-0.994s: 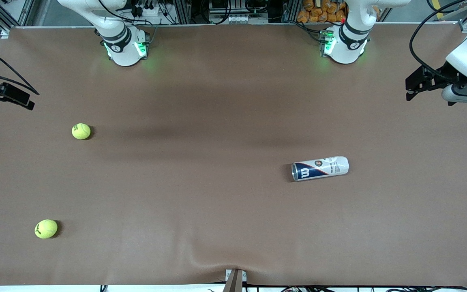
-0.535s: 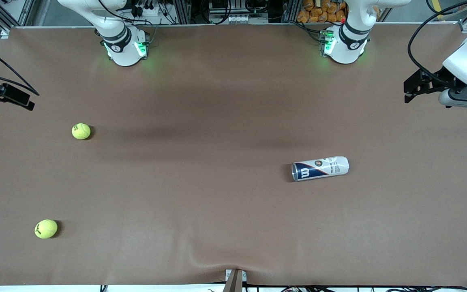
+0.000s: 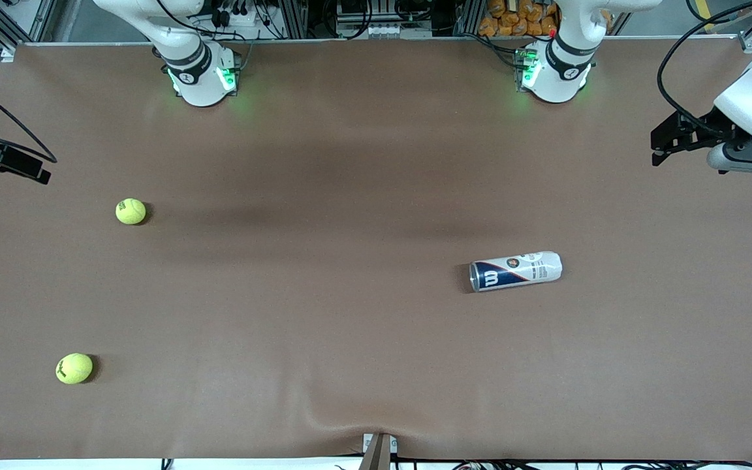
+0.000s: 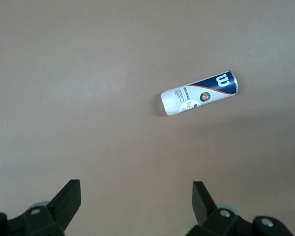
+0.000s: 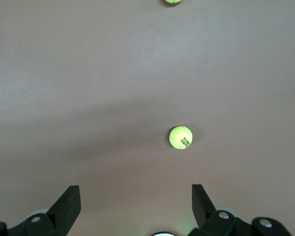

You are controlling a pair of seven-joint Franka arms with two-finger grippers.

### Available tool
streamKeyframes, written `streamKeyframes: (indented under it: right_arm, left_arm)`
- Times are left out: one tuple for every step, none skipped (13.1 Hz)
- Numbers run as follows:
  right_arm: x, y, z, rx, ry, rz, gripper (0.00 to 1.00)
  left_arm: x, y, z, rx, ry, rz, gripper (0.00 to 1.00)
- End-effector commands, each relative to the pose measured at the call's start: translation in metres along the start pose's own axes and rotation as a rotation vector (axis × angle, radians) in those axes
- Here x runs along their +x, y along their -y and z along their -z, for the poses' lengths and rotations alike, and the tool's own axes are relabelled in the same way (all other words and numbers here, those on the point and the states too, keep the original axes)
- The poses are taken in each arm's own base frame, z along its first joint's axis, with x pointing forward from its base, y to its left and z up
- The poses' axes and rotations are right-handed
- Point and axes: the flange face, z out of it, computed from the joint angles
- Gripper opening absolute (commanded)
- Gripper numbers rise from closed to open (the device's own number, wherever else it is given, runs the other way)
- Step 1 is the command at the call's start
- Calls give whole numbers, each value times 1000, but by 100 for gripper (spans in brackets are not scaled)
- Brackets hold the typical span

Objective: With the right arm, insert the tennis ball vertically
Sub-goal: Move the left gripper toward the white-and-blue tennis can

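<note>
Brown paper-like table cover (image 3: 363,196) fills the front view, flat except a small wrinkle at its 6 o'clock edge.

White jointed right arm (image 3: 183,55) is based at 11 o'clock; white jointed left arm (image 3: 562,59) at 1 o'clock.

White-and-navy cylindrical ball can (image 3: 516,271) lies on its side around 4 o'clock of table centre, long axis roughly along the table's length, dark end toward the right arm's end. It is not upright, so a vertical insert probably needs it stood up first.

Two yellow-green felt tennis balls sit toward the right arm's end: one tennis ball (image 3: 130,211) at 9 o'clock, the second tennis ball (image 3: 74,368) at 8 o'clock, nearer the camera. They are well apart from each other and from the can.

Black two-finger right gripper (image 5: 135,199) hangs at the 9 o'clock edge, jaws spread wide, holding nothing; the 9 o'clock ball (image 5: 180,137) lies just ahead of its fingers, so it looks like the likely first pick.

Black two-finger left gripper (image 4: 136,199) hangs at the 2 o'clock edge, jaws wide, empty, waiting, with the can (image 4: 198,93) in its view.

Open room all round ball and can.
</note>
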Motion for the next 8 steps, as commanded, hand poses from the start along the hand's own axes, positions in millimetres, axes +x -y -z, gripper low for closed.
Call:
streamKeyframes:
  right_arm:
    - [2, 0, -2, 8, 16, 0, 100]
    - [5, 2, -8, 6, 26, 3, 100]
    - [5, 3, -8, 6, 28, 6, 100]
    - [5, 4, -9, 5, 30, 7, 100]
    - [6, 4, -11, 5, 34, 7, 100]
    - [7, 4, -13, 4, 39, 9, 100]
    - [8, 5, -16, 4, 43, 9, 100]
    - [9, 5, -16, 4, 45, 9, 100]
  left_arm:
    - [0, -7, 2, 4, 8, -21, 100]
    - [-1, -7, -1, 5, 22, -21, 100]
    - [-1, -9, -3, 4, 28, -25, 100]
    - [-1, -9, -4, 4, 31, -25, 100]
    - [-1, -9, -4, 4, 32, -26, 100]
    - [-1, -11, -5, 4, 34, -28, 100]
    - [0, -12, -8, 4, 40, -28, 100]
    - [2, -13, -12, 7, 47, -32, 100]
